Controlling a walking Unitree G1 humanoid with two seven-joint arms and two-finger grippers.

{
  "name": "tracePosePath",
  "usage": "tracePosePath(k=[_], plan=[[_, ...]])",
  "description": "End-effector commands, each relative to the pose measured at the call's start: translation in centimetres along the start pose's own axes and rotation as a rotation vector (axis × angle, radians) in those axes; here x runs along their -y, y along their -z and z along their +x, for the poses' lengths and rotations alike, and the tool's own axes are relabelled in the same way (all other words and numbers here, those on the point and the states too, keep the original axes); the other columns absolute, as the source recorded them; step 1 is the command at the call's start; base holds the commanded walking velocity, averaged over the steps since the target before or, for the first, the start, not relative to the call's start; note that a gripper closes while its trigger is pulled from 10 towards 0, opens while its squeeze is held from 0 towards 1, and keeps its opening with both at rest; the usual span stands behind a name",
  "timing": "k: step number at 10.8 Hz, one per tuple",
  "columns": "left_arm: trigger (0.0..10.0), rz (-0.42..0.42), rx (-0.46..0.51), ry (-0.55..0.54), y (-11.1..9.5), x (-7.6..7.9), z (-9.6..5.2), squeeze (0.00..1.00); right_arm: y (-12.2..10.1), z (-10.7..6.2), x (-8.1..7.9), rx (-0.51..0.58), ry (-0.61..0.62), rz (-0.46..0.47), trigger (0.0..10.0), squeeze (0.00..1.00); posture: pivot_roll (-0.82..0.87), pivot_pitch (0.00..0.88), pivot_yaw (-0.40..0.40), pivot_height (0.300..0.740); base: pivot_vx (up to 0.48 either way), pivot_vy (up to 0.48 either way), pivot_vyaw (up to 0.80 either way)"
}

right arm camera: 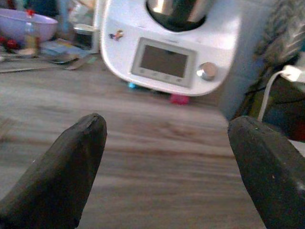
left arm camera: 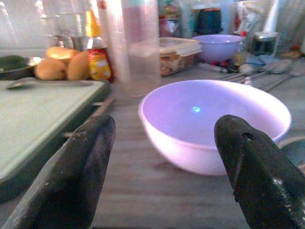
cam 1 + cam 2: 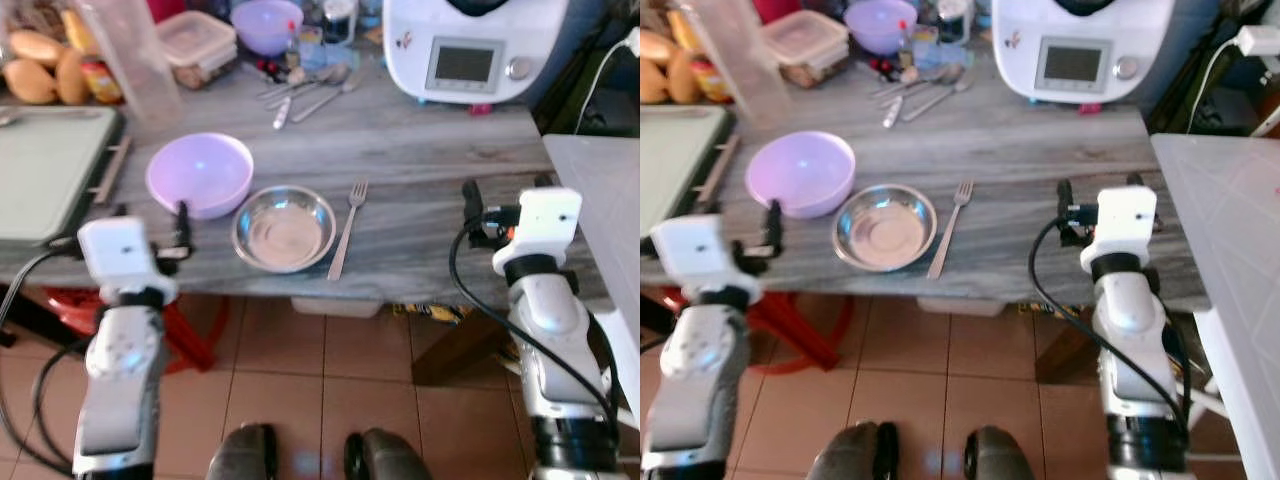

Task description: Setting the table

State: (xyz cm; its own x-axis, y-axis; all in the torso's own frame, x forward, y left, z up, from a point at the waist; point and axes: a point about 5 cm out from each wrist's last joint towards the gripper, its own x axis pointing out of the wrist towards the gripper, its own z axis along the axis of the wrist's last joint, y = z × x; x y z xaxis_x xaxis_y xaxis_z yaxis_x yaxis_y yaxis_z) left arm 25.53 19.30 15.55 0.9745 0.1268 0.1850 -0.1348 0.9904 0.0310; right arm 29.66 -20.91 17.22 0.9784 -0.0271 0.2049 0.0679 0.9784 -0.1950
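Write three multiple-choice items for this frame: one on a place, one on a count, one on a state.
1. The fork lies:
A. inside the steel bowl
B. on the table beside the steel bowl
C. on the green tray

2. Purple bowls in view:
A. one
B. two
C. three

3. The left gripper is:
A. open, holding nothing
B. shut on the fork
C. shut on a bowl

Answers: B, the fork rests on the wood right of the steel bowl; B, a near purple bowl and a far purple bowl; A, its fingers stand apart before the near bowl.
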Motion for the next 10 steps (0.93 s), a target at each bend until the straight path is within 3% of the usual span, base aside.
tracePosePath(k=[1, 3, 4, 5, 7, 10], plan=[[10.0, 0.015, 0.009, -0.011, -0.4, -0.4, -0.2, 0.0, 0.2, 0.2, 0.3, -0.017, -0.005, 0.016, 10.0, 0.0, -0.01, 0.234, 0.023, 0.74, 0.0, 0.0, 0.0], [10.0, 0.026, -0.05, -0.047, 0.3, -1.8, -1.3, 0.0, 0.6, 1.0, 1.7, -0.041, 0.081, 0.036, 10.0, 0.0, 0.01, 0.258, 0.026, 0.74, 0.0, 0.0, 0.8], [10.0, 0.033, -0.07, -0.025, 0.6, -1.8, -1.8, 0.0, 1.5, 1.1, 2.5, -0.1, 0.14, 0.088, 10.0, 0.0, 0.03, 0.276, 0.032, 0.74, 0.0, 0.0, 0.0], [10.0, 0.061, -0.1, 0.031, 1.0, -1.6, -2.6, 0.0, 3.2, 1.8, 3.3, -0.229, 0.151, 0.115, 10.0, 0.0, 0.04, 0.3, 0.04, 0.74, 0.0, 0.0, 0.0], [10.0, 0.066, -0.119, 0.05, 1.0, -1.8, -3.3, 0.0, 3.1, 2.8, 4.1, -0.246, 0.123, 0.106, 10.0, 0.0, 0.05, 0.323, 0.046, 0.74, 0.0, 0.0, 0.0], [10.0, 0.068, -0.134, 0.066, 0.8, -1.7, -3.6, 0.0, 2.9, 4.4, 3.6, -0.282, 0.056, 0.095, 10.0, 0.0, 0.06, 0.348, 0.054, 0.74, 0.0, 0.0, 0.0]])
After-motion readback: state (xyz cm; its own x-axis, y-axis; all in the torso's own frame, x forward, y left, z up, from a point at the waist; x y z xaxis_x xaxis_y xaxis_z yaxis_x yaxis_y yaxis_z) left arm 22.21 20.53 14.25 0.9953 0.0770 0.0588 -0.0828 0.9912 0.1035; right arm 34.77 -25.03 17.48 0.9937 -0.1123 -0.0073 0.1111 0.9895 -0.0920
